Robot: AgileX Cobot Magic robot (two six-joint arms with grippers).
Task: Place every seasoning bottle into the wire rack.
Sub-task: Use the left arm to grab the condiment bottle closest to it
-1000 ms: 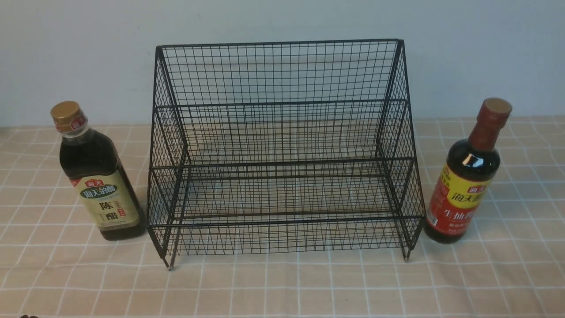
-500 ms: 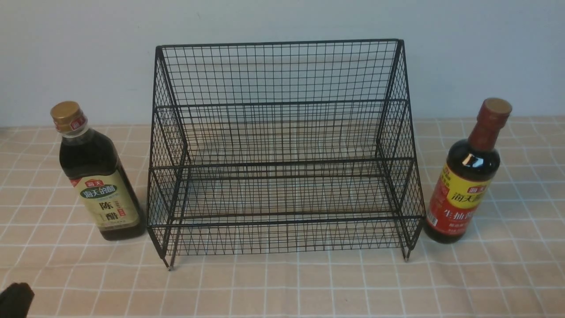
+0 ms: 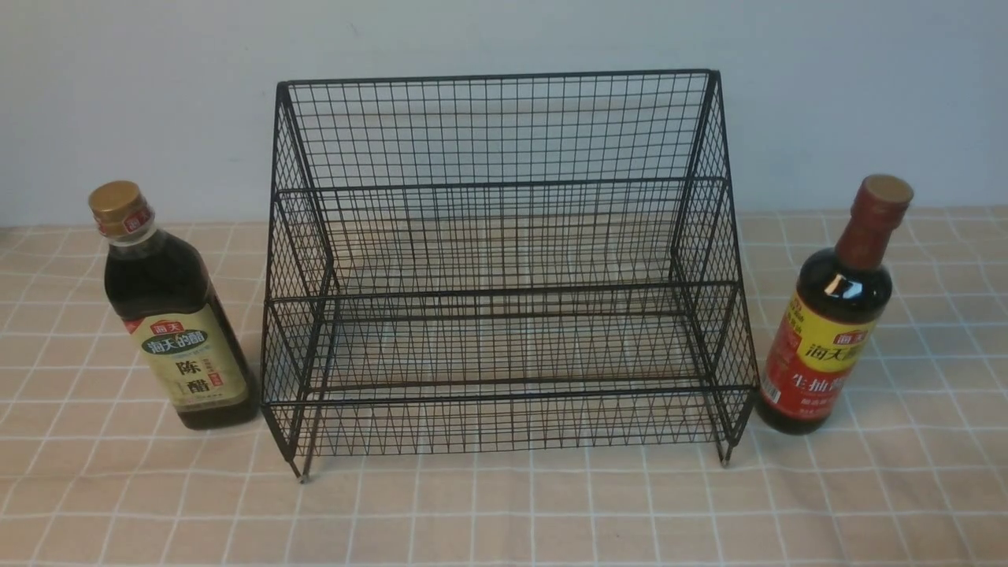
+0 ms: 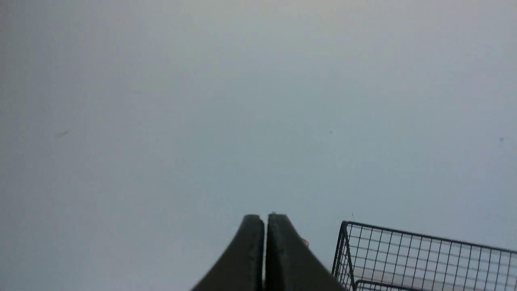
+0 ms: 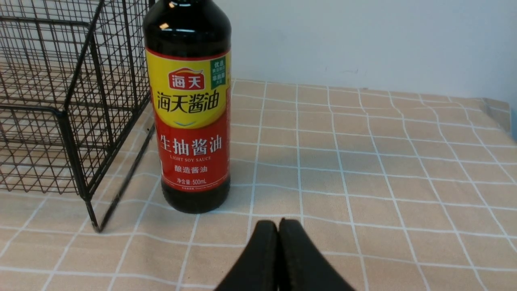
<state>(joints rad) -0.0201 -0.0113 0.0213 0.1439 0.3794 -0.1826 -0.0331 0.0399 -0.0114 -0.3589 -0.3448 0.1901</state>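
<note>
Outside the wire rack [image 3: 504, 187], gold-capped bottle [image 3: 185, 354] left, red-capped bottle [image 3: 827, 346] right; left fingers [image 4: 247, 258] and right fingers [image 5: 262, 258] pressed together.

left tool [image 4: 265, 217]: dark grey, tapered | right tool [image 5: 278, 223]: black, tapered

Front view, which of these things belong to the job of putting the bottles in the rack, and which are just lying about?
Part of the job:
- gold-capped bottle, standing on the robot's left of the rack
- red-capped bottle, standing on its right
- wire rack, both tiers holding nothing

Just there:
- checked tablecloth
- plain wall
</note>
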